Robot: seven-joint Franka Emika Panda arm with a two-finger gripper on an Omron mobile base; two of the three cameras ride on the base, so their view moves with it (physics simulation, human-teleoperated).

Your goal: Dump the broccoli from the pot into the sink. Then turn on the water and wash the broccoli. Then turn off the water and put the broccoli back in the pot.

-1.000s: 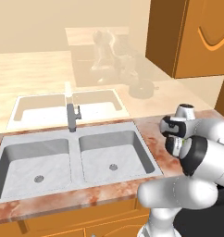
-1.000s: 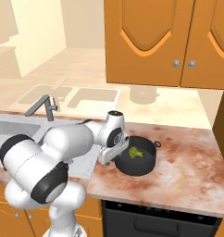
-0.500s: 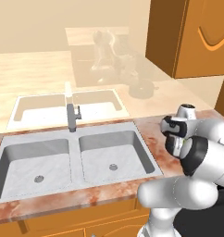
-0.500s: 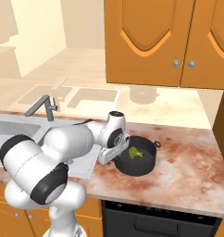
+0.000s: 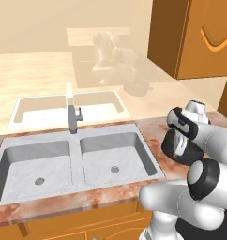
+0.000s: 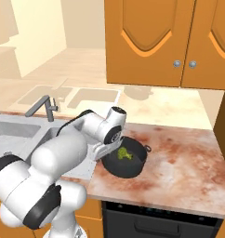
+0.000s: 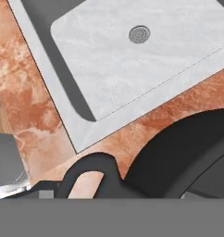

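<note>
1. Broccoli (image 6: 124, 155) lies inside the pot (image 6: 125, 159), a yellow-green floret on the black base, so the first step, dumping it into the sink, is not yet done
2. The pot is held slightly tilted above the counter (image 6: 179, 162), just beside the right edge of the sink (image 5: 78, 164) and near the counter's front edge; in the hand view its dark rim (image 7: 188, 157) and a looped side handle (image 7: 93, 169) show close to the camera, with the sink's right basin and its drain (image 7: 139, 34) beyond
3. The gripper (image 6: 101, 153) sits low at the pot's sink-side rim, by the handle. Its fingers are closed on the pot
4. Both basins of the sink look dry and hold nothing, and no stream runs from the faucet (image 5: 73, 117), so the washing step has not begun
5. Judged from this, the task is in its first step: the arm has hold of the pot and is carrying it toward the sink. Left to do are tipping the pot over the basin, turning the water on, washing the floret, turning the water off, and putting the broccoli back in the pot
</note>
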